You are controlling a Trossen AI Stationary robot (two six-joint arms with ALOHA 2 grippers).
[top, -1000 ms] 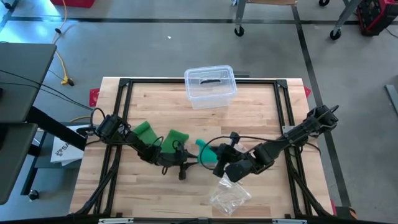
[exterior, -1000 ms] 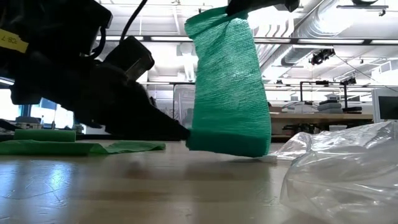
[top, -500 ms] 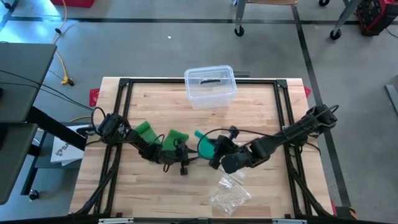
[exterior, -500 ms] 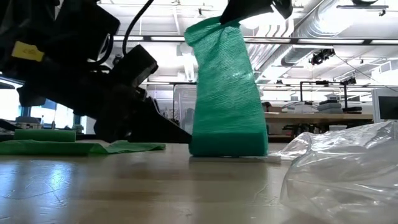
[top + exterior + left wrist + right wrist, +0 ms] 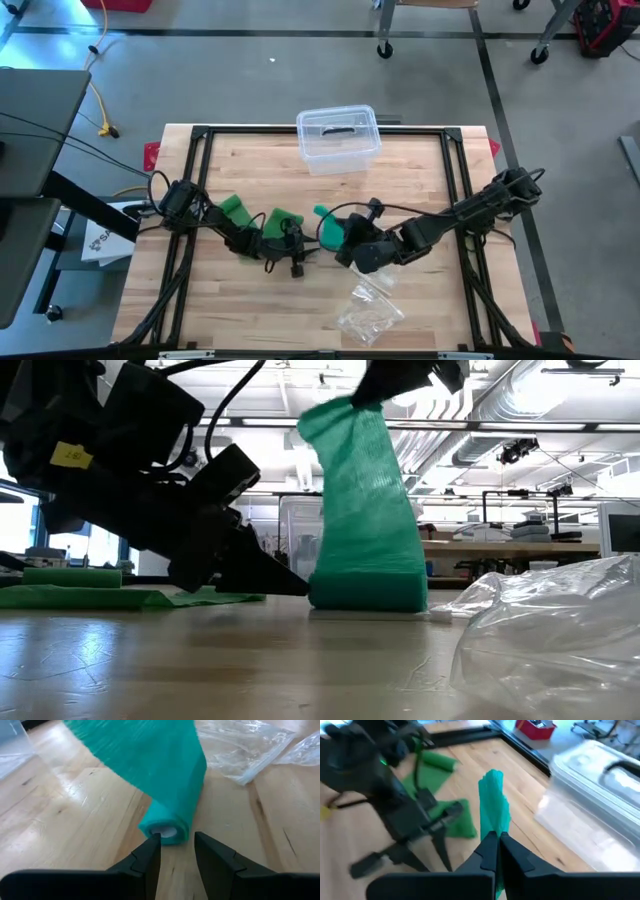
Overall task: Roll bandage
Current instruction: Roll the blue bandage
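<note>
The desk [image 5: 240, 310] is a light wooden top with a black frame along its edges. A clear plastic lidded box [image 5: 338, 138] sits at its far edge, near the middle. A crumpled clear plastic bag [image 5: 368, 310] lies near the front edge. Loose green bandage pieces [image 5: 238, 209] lie toward the left side. A teal bandage roll [image 5: 366, 590] rests on the wood near the centre, its strip rising upward.

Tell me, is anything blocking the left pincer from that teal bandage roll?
Nothing visible. The left pincer sits right at the end of the teal bandage roll, fingers apart on bare wood. The right pincer holds the roll's loose end up above.
</note>
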